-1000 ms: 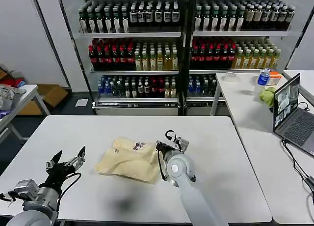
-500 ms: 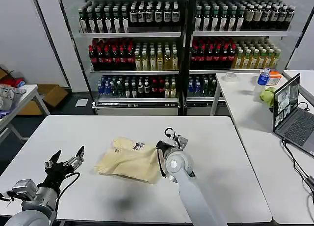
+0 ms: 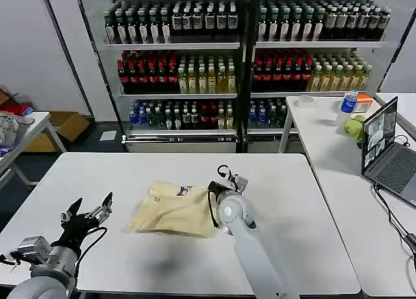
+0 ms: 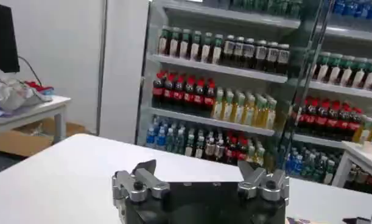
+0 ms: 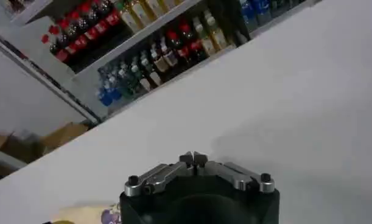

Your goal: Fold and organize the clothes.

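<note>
Cream T-shirt (image 3: pixel 174 210) — lies folded into a rumpled packet near the middle of the white table (image 3: pixel 97 182), neck label uppermost toward the far side. Right gripper (image 3: pixel 224 185) — at the shirt's right edge, fingertips pressed together on the cloth. Left gripper (image 3: pixel 86 214) — well apart at the table's near left, above the surface, fingers spread wide.
</note>
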`<control>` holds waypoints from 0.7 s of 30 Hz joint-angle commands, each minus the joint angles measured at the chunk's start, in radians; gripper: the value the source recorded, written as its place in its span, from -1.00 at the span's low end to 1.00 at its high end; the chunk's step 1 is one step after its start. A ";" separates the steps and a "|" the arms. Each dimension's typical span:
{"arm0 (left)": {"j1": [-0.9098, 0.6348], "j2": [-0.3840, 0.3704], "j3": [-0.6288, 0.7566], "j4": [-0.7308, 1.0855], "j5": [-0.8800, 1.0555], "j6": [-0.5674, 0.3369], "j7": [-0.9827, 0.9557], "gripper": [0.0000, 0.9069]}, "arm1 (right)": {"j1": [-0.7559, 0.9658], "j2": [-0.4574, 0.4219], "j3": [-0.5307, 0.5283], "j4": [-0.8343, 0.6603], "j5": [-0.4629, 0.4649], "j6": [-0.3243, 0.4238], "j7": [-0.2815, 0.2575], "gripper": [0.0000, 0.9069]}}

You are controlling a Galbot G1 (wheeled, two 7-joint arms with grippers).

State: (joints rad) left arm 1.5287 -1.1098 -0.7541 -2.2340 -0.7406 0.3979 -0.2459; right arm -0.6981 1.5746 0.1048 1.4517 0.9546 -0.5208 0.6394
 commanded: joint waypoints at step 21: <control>-0.001 0.017 0.020 -0.016 0.023 -0.025 0.015 1.00 | -0.287 -0.319 -0.017 0.412 -0.664 0.253 -0.312 1.00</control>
State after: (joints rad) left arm 1.5250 -1.0982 -0.7365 -2.2510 -0.7418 0.3921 -0.2417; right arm -0.7563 1.4665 0.0707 1.5709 0.6949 -0.4654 0.4835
